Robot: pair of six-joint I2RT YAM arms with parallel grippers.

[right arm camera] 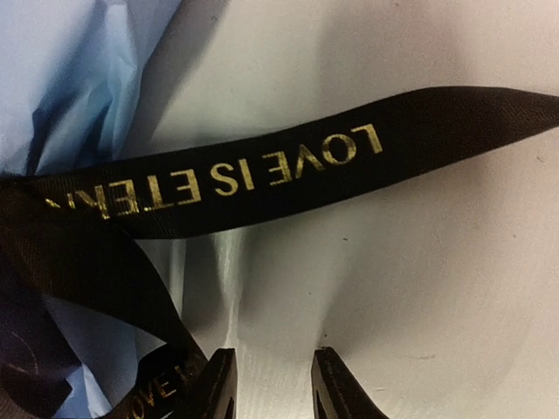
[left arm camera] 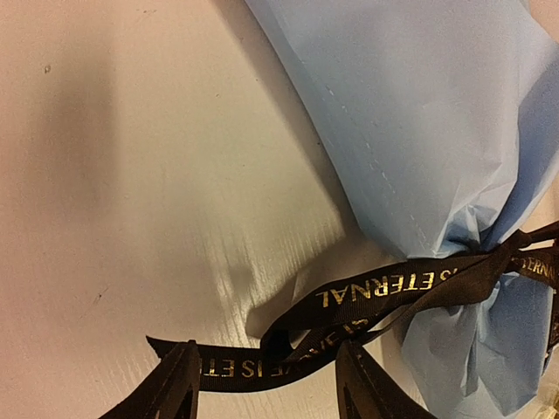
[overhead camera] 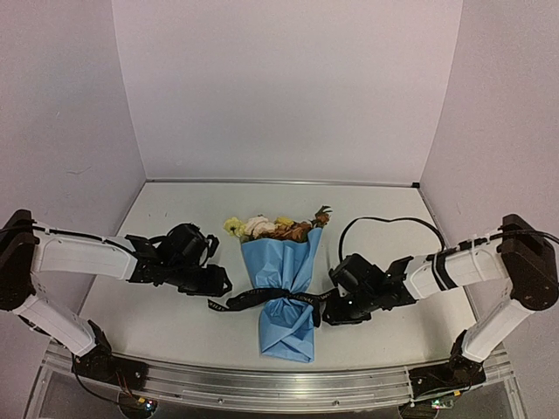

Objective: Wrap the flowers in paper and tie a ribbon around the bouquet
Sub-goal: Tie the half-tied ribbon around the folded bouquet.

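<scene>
The bouquet lies in the middle of the table, its flowers (overhead camera: 275,229) sticking out of the far end of the light blue paper (overhead camera: 284,288) cone. A black ribbon (overhead camera: 271,297) with gold lettering pinches the cone's waist. My left gripper (overhead camera: 218,284) sits low at the ribbon's left tail. In the left wrist view that gripper (left arm camera: 266,358) is open, and the ribbon (left arm camera: 384,288) tail lies on the table between the fingers, beside the paper (left arm camera: 419,113). My right gripper (overhead camera: 327,310) is at the cone's right side. It (right arm camera: 271,371) stands open over bare table, with the ribbon (right arm camera: 288,166) ahead and the paper (right arm camera: 70,78) to its left.
The right arm's own black cable (overhead camera: 389,223) arches above the table from its gripper back to the arm. Pale walls close in the table on the left, back and right. A metal rail (overhead camera: 279,384) runs along the near edge between the arm bases.
</scene>
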